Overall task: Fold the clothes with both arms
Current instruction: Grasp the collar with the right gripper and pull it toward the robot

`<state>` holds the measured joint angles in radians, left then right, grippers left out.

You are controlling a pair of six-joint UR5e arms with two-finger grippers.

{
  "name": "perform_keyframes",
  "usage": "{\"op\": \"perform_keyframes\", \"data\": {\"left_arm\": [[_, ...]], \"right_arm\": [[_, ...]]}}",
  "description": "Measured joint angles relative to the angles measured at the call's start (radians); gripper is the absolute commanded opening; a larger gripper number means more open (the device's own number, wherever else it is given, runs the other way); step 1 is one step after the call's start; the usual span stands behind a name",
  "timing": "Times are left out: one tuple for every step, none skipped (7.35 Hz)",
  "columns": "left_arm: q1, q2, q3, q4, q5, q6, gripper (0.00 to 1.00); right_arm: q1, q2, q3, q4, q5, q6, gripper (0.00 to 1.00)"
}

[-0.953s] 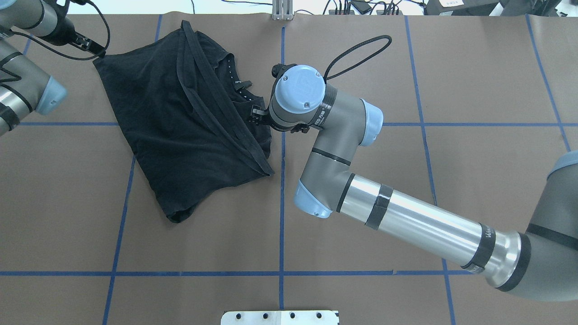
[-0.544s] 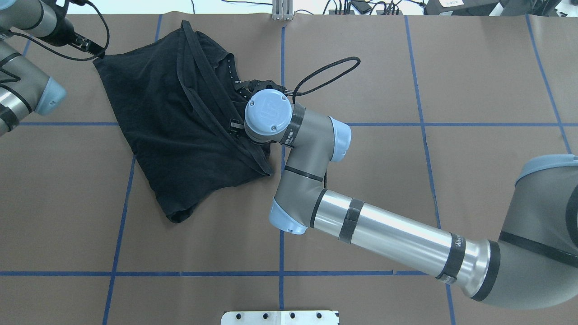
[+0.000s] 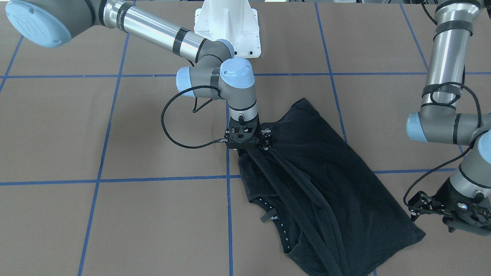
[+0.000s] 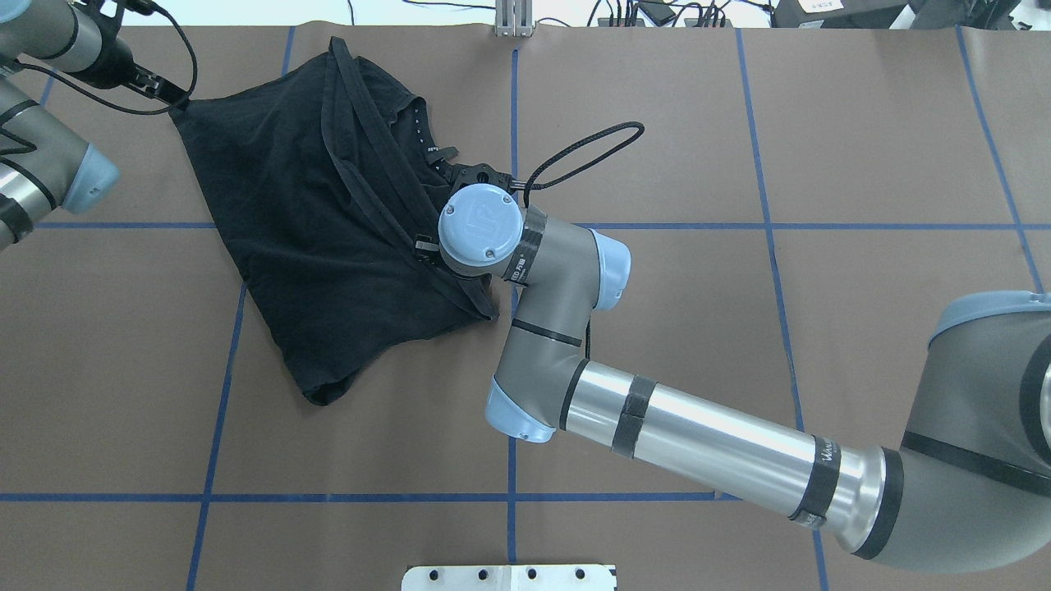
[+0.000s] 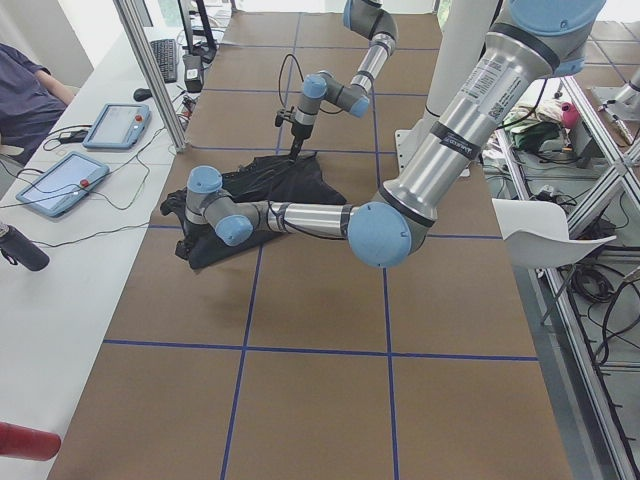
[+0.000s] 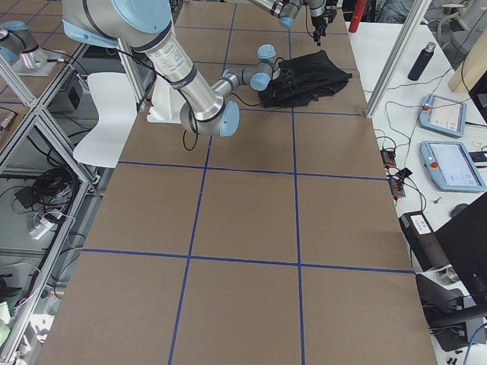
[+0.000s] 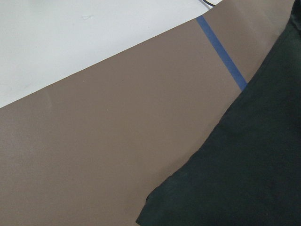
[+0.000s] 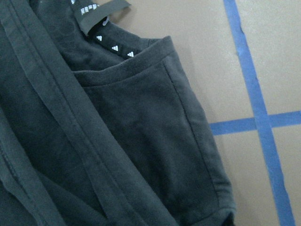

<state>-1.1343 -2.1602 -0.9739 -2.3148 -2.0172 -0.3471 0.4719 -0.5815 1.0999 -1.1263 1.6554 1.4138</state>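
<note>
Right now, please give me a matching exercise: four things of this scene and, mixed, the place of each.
1. black wrinkled cotton T-shirt
2. right arm's black gripper
3. left arm's black gripper
4. white pedestal base

a. at the shirt's left corner
b. on the robot's side, off the shirt
c. spread on the brown table cover
d. on the shirt's edge by the central blue line

Pairs: 1-c; 2-d; 3-a; 4-b

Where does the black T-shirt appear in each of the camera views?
Front-facing: black T-shirt lower centre-right.
Overhead: T-shirt upper left.
Exterior left: T-shirt left of centre, upper half.
Exterior right: T-shirt top, right of centre.
Left wrist: T-shirt lower right.
Right wrist: T-shirt fills the left and middle.
Shared landmark: blue tape lines on the brown table cover, in every view.
</note>
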Motion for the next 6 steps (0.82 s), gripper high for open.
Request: {"op": "perform_keyframes", "data": {"left_arm": [[0.000, 0.002, 0.000, 0.000, 0.000, 0.000, 1.00], [0.001, 0.003, 0.000, 0.000, 0.000, 0.000, 1.00], [0.001, 0.003, 0.000, 0.000, 0.000, -0.001, 1.00], [0.001, 0.003, 0.000, 0.000, 0.000, -0.005, 1.00], [0.001, 0.003, 0.000, 0.000, 0.000, -0.012, 1.00], [0.002, 0.003, 0.000, 0.000, 0.000, -0.016, 1.00]], "right_arm": [[0.000, -0.001, 0.000, -0.001, 0.000, -0.005, 0.19], [0.001, -0.001, 0.000, -0.001, 0.002, -0.011, 0.00], [0.002, -0.001, 0.000, -0.001, 0.006, -0.015, 0.00], [0.004, -0.001, 0.004, -0.002, 0.010, -0.019, 0.00], [0.006, -0.003, 0.011, -0.003, 0.016, -0.020, 0.00], [0.007, -0.008, 0.030, -0.012, 0.024, -0.020, 0.00]]}}
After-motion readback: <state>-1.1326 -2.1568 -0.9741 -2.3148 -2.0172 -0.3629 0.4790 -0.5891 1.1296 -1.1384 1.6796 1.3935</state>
